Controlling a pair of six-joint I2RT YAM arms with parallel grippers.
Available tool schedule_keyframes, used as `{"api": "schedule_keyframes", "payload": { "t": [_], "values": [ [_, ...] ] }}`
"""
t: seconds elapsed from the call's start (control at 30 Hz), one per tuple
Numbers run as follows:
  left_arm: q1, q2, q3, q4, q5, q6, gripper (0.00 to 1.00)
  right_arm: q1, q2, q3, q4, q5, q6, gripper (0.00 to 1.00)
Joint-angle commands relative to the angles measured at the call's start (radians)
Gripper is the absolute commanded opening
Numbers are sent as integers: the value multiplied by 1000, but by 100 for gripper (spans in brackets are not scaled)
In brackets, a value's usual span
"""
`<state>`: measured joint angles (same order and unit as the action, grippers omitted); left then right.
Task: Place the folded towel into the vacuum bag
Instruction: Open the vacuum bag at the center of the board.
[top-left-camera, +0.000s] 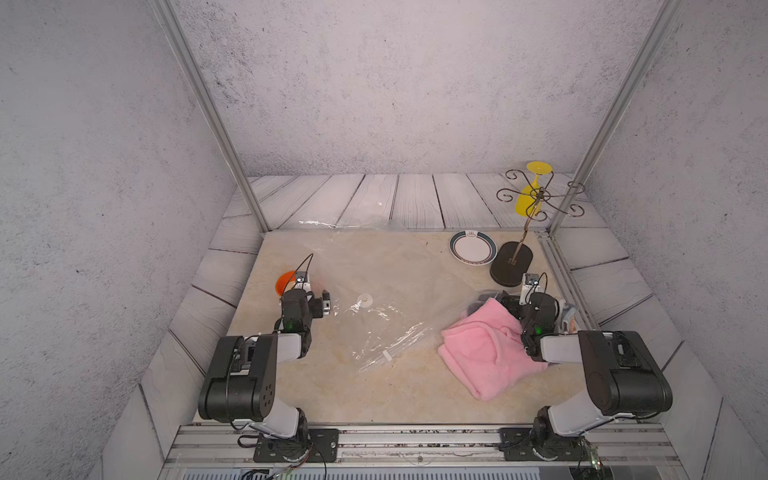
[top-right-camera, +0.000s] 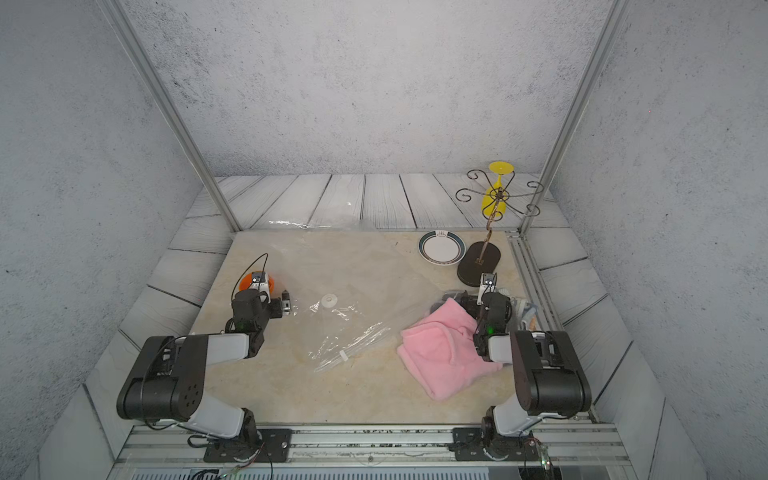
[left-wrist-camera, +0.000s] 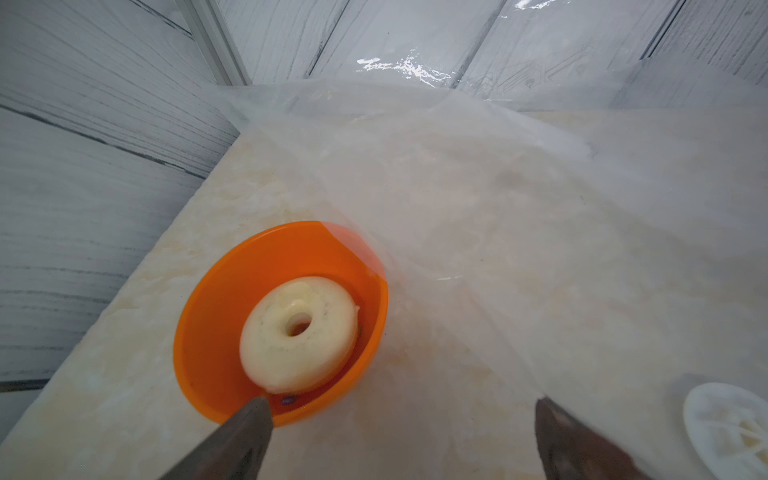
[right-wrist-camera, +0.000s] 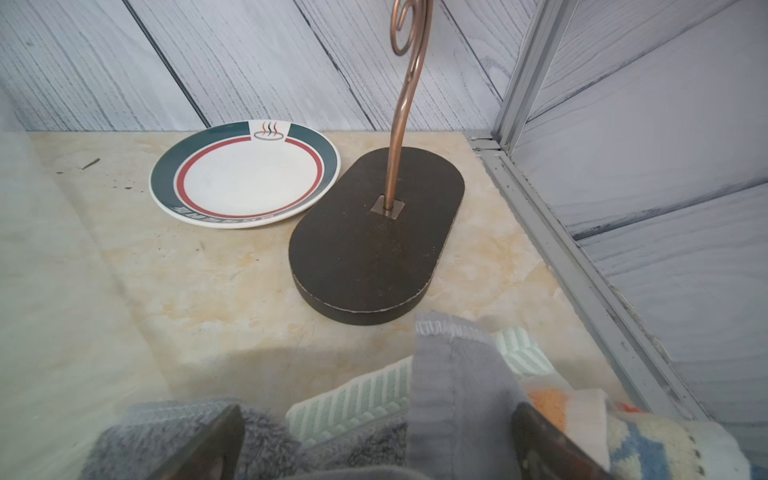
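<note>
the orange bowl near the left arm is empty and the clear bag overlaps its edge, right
Not empty: the orange bowl holds a pale ring-shaped piece, as the left wrist view shows. The vacuum bag does overlap its edge.

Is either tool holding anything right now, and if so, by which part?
Nothing is held: the left tool and the right tool both stand wide open, gripping nothing.

Vacuum bag central; towel right of it, plate and stand behind, bowl left.
</note>
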<state>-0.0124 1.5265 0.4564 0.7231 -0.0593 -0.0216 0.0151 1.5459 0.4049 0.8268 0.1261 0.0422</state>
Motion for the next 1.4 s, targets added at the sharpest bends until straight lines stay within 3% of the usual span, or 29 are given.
{"api": "schedule_keyframes", "payload": {
  "t": [0.0,1.2,1.27,1.33,1.37],
  "values": [
    [6,8,17,19,-2,11,100,6,25,28,14,7,10,99],
    [0,6,12,27,-19,14,100,3,18,22,13,-3,20,100],
    [12,5,17,14,7,9,100,3,9,25,11,-13,16,95],
    [6,-7,23,37,-37,8,100,5,-50,82,-136,-39,2,89],
    [5,-32,70,-58,-46,5,100,5,-89,126,-253,-51,-3,85]
  ]
}}
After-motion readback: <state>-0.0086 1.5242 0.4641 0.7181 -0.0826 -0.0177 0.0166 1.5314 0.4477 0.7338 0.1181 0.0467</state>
